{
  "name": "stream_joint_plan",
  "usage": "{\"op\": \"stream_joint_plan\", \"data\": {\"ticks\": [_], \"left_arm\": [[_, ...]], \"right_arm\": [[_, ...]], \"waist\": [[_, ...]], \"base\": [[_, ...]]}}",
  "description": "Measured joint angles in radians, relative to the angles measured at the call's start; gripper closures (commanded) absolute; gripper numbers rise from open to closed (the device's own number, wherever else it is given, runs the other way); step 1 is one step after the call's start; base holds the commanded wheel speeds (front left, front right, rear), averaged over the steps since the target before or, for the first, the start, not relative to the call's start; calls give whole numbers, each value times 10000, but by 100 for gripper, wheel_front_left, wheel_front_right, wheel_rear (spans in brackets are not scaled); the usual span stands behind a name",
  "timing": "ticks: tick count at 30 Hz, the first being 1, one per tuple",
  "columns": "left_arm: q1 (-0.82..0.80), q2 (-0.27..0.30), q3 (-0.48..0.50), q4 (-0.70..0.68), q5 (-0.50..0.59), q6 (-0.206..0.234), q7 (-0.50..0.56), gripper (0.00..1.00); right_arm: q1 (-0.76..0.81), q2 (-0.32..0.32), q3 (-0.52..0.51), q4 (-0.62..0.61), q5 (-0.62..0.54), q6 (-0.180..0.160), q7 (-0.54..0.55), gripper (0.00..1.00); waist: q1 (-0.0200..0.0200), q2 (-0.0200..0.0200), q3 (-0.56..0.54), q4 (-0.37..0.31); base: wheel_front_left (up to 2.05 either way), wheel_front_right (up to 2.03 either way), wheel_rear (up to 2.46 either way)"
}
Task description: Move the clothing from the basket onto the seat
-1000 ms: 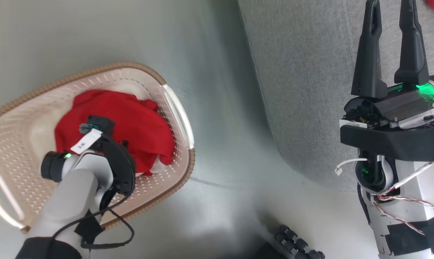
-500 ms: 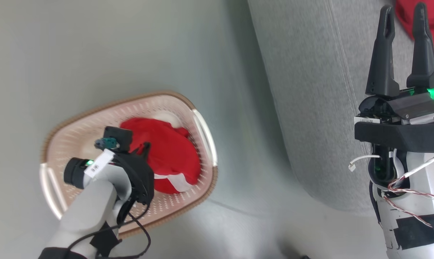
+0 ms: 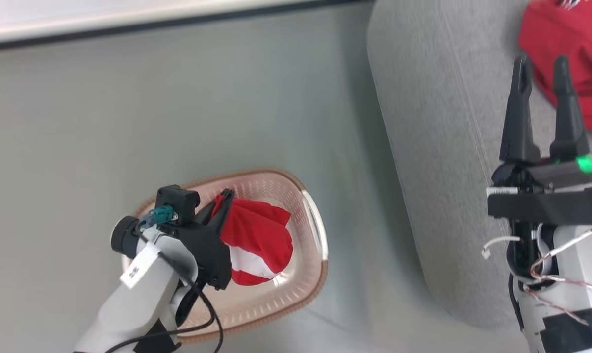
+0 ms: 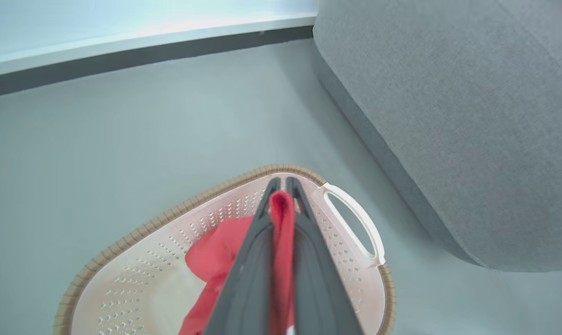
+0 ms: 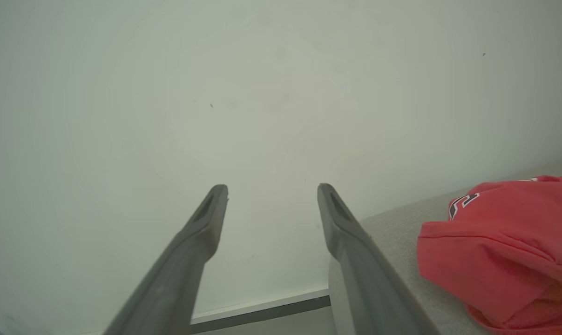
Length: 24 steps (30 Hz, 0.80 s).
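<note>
Matte floor (image 3: 129,122), perforated oval basket (image 3: 298,289), soft clothing (image 3: 256,235)

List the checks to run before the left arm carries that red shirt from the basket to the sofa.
1. Grip of the left claw on the red shirt: ok, shut with cloth pinched in it.
2. Shirt lifted free of the basket: cannot tell, its lower folds hang inside it.
3. Path from basket to sofa: ok, grey floor lies between them.
4. Landing spot on the sofa: ok, bare fabric beside the second shirt lying there.
5. State of the right claw: ok, open and empty over the sofa.
</note>
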Motion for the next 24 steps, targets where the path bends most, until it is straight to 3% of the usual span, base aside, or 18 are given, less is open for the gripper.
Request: {"op": "stream_joint_plan", "data": {"ticks": [6, 24], "left_arm": [[203, 144, -163, -779, -422, 0, -539, 100], [167, 721, -414, -3139, -610, 0, -775, 100]], "right_arm": [[535, 19, 123, 349, 155, 109, 0, 0], [2299, 94, 1003, 1051, 493, 357, 2, 0]], "waist": [[1, 0, -866, 324], [1, 0, -3365, 801]], "base": [[0, 0, 0], [0, 0, 0]]}}
